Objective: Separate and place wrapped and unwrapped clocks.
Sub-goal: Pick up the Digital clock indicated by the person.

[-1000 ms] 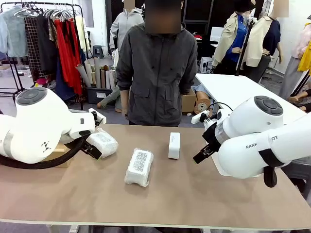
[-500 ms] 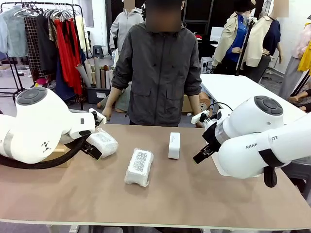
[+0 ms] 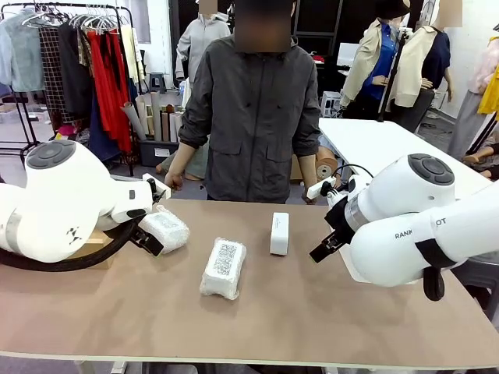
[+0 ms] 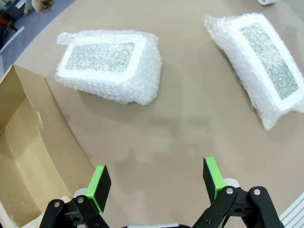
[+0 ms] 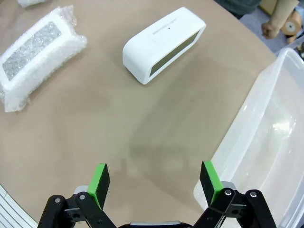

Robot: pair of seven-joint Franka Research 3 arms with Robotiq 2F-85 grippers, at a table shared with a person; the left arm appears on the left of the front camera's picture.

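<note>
Covered and cropped parts.
From the front, the left arm (image 3: 54, 204) hides the near end of one wrapped clock (image 3: 167, 227) and most of the cardboard box (image 3: 95, 245). The right wrist view cuts the clear tub (image 5: 266, 118) at its right and bottom edges and the second wrapped clock (image 5: 35, 50) at the left. The small print on the bare clock (image 5: 164, 42) is unreadable.

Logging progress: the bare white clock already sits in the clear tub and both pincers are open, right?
No. The bare white clock lies on the table, outside the clear tub; the right wrist view shows this. The left pincer and right pincer are open.
</note>
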